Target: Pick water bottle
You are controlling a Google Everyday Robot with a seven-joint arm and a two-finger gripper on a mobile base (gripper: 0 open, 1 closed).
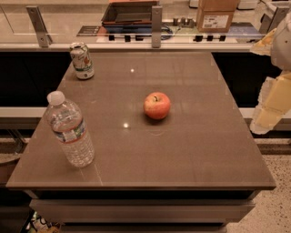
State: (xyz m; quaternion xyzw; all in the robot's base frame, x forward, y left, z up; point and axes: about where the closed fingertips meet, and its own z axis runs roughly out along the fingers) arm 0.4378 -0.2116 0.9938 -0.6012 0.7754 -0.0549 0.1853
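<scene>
The water bottle (69, 129) is clear ribbed plastic with a white cap and a blue-green label band. It stands upright near the front left corner of the brown table (182, 150). My gripper (268, 113) shows as pale yellow-white parts at the right edge of the view, beyond the table's right side. It is far from the bottle and holds nothing that I can see.
A red-yellow apple (157, 105) lies near the table's middle. A white-green-red soda can (82, 60) stands at the back left corner. Behind the table runs a counter with a cardboard box (214, 16), a dark tray (129, 13) and metal posts.
</scene>
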